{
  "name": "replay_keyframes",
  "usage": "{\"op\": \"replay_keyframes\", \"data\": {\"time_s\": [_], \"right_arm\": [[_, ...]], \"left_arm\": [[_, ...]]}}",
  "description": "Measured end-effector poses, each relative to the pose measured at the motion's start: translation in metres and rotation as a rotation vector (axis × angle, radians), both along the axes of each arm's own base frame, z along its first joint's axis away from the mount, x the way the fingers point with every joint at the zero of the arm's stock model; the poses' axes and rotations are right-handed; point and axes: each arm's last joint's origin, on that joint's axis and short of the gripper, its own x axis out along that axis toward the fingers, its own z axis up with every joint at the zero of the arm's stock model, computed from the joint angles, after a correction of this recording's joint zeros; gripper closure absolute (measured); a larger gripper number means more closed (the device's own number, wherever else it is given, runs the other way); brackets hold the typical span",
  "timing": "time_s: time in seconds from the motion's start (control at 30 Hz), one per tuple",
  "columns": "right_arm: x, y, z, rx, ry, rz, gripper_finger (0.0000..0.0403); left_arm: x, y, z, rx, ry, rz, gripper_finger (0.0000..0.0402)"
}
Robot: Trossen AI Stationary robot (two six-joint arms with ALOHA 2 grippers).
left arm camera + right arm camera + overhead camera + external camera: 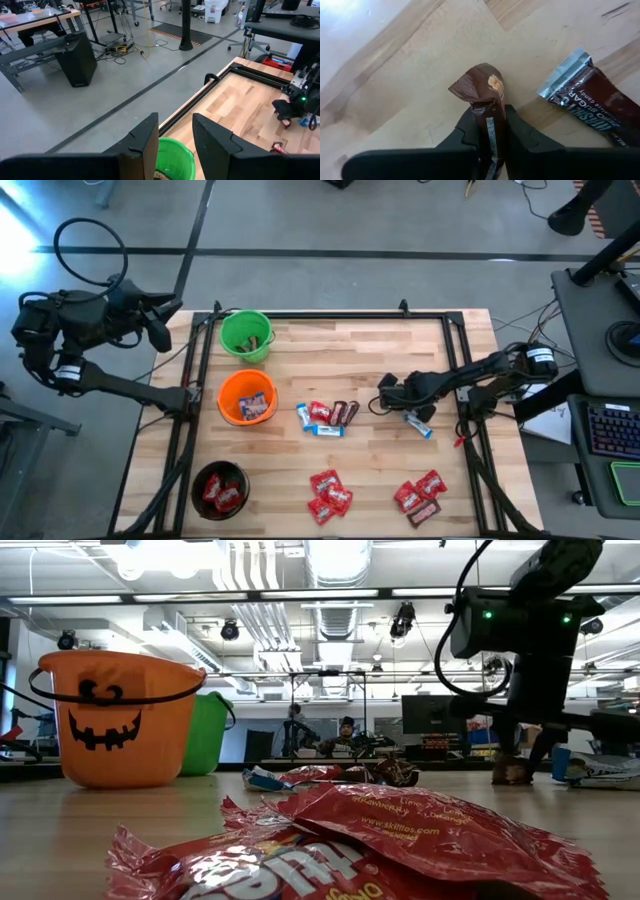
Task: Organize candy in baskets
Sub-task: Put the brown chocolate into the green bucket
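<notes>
Left of the orange basket (246, 397), the left gripper (175, 145) waits off the desk (350, 350) edge to the left of the green basket (246, 335), fingers part open and empty; that basket is cut off in its wrist view. Below the orange basket, the black basket (220, 488) holds red candy. To its right, the right gripper (385, 401) has its fingers clamped on a brown candy (485, 92), whose lower end is hidden between them. The concrete floor (75, 110) is strewn with cables.

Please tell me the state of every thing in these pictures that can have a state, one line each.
Right gripper: shut on a brown candy, low over the table.
Left gripper: open, empty, left of the green bucket.
Green bucket: upright, holds little.
Orange bucket: upright, some candy inside.
Black bucket: upright, red candies inside.
Other candies: loose on the table.
</notes>
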Motion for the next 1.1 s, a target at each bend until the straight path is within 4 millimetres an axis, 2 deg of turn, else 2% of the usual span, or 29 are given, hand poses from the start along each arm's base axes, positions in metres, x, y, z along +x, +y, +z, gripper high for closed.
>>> {"op": "replay_keyframes", "data": {"time_s": [0.1,0.3,0.43,0.67,0.77,0.93,1.1], "right_arm": [[0.006,0.0,0.01,-0.011,-0.042,0.028,0.0372],[0.031,-0.006,0.049,-0.196,-0.164,0.115,0.0374],[0.054,-0.014,0.084,-0.314,-0.227,0.195,0.0373],[0.094,-0.038,0.146,-0.546,-0.242,0.32,0.0372],[0.109,-0.052,0.165,-0.601,-0.223,0.375,0.0372],[0.139,-0.075,0.184,-0.657,-0.198,0.456,0.0371],[0.177,-0.093,0.184,-0.65,-0.188,0.56,0.037]], "left_arm": [[0.0,0.0,0.0,0.0,0.0,0.0,0.0299],[0.0,0.0,0.0,0.0,0.0,-0.001,0.0299],[0.0,0.0,0.0,0.001,0.001,-0.001,0.0299],[-0.002,0.0,0.0,0.002,-0.002,-0.002,0.0299],[-0.003,0.0,-0.001,0.002,0.006,-0.001,0.0299],[-0.005,0.0,-0.005,-0.018,0.038,0.009,0.0299],[-0.007,0.0,-0.011,-0.048,0.049,0.027,0.0299]]}}
